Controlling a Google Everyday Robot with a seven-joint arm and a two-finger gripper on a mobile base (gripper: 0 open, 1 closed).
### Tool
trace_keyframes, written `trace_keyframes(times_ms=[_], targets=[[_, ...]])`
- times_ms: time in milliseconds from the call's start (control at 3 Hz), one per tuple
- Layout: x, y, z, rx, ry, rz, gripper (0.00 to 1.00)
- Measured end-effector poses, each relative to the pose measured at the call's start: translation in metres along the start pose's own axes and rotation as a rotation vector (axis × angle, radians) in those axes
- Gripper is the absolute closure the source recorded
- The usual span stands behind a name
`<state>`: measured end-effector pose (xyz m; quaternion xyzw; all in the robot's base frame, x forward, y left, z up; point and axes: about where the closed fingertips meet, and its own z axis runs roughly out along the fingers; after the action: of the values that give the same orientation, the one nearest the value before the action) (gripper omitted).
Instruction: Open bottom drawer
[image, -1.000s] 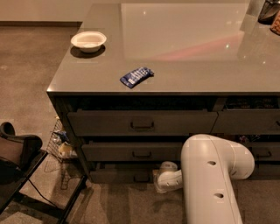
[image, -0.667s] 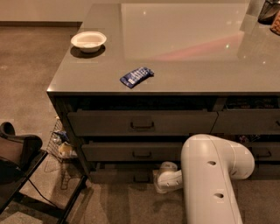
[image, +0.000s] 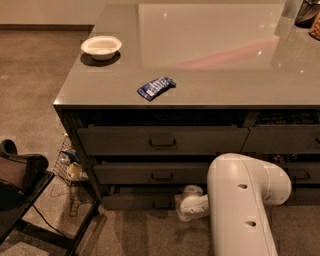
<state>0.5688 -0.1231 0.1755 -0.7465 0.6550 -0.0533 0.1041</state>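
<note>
The bottom drawer is the lowest of three stacked dark grey-brown fronts, with a small dark pull handle at its centre. The middle drawer and the taller top drawer sit above it. My white arm reaches down from the lower right. Its wrist and gripper are low, just right of the bottom drawer's handle and close to the drawer front. The arm hides the right part of the drawer.
On the grey countertop lie a white bowl and a blue snack packet. A black chair stands at the lower left, with a wire basket beside the cabinet. More drawers continue to the right.
</note>
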Motion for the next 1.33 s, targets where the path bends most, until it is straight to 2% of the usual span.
trace_keyframes(times_ms=[1000,1333], targets=[[0.0,0.0,-0.0003,0.0,0.0,0.0,1.0],[0.0,0.0,-0.0003,0.0,0.0,0.0,0.91]])
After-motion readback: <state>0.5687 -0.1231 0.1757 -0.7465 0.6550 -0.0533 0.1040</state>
